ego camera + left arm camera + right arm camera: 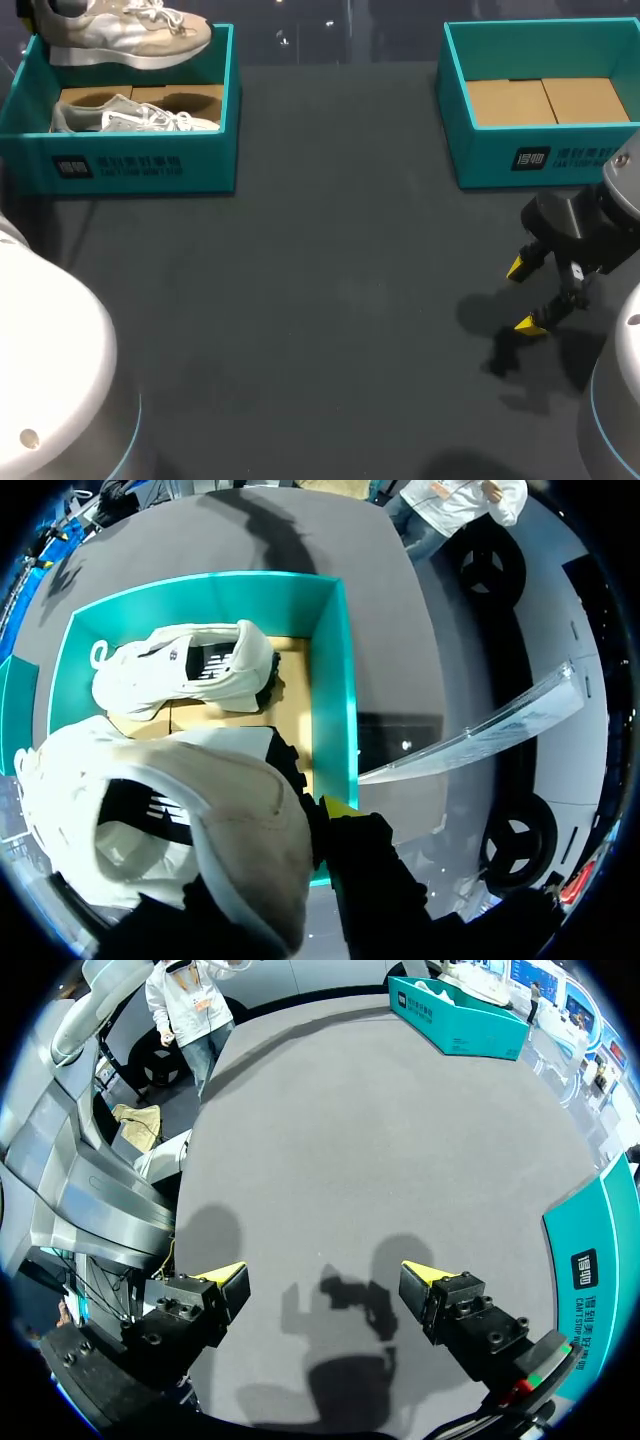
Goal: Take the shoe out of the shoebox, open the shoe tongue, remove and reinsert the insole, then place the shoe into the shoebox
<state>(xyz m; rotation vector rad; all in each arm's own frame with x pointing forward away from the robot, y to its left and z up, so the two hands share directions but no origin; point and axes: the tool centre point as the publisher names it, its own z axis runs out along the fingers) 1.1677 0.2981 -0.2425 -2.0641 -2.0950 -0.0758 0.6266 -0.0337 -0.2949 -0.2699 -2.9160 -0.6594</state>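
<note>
A pale beige-and-white shoe (130, 35) hangs above the back of the left teal shoebox (140, 160). In the left wrist view this shoe (170, 820) fills the space under the camera. My left gripper (320, 815) is shut on its heel end; one yellow fingertip (340, 808) shows and the other is hidden by the shoe. A second white shoe (185, 670) lies on its side on the box's cardboard floor, also seen from the head view (130, 118). My right gripper (530, 295) stands open and empty over bare table, with nothing between its fingers (325, 1280).
A second teal shoebox (545, 155) stands at the back right, holding only cardboard, close behind my right gripper; its wall (600, 1260) shows beside that gripper. The dark grey table (340, 300) lies between the boxes.
</note>
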